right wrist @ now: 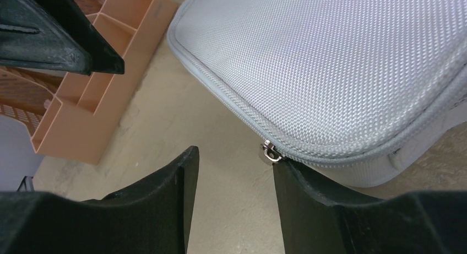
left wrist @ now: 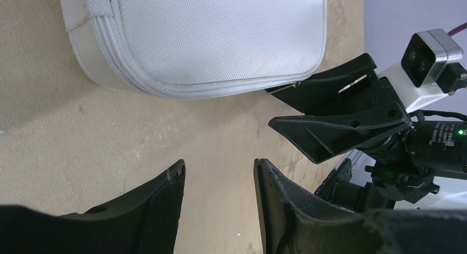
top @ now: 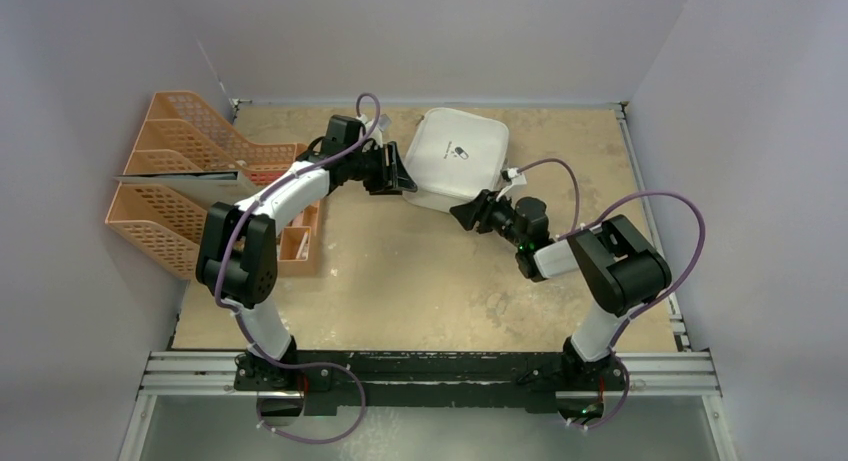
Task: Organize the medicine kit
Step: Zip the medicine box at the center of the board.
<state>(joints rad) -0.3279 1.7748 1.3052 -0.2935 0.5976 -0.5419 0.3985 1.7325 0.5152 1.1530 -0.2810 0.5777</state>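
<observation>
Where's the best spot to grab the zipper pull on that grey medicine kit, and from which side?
Pinch the small metal zipper pull sticking out at the medicine kit's near corner. Come in low over the table with the right gripper, probably: the case lies shut and flat, and only that tab protrudes.

sign: dark pill logo | on: medicine kit lid | lettering: none legible

The left arm and right arm are made up of white links and black joints. Purple cables are looped along them. The left gripper and right gripper are fitted with black wedge fingers, lined with textured pads. A green light is lit on the right wrist.
</observation>
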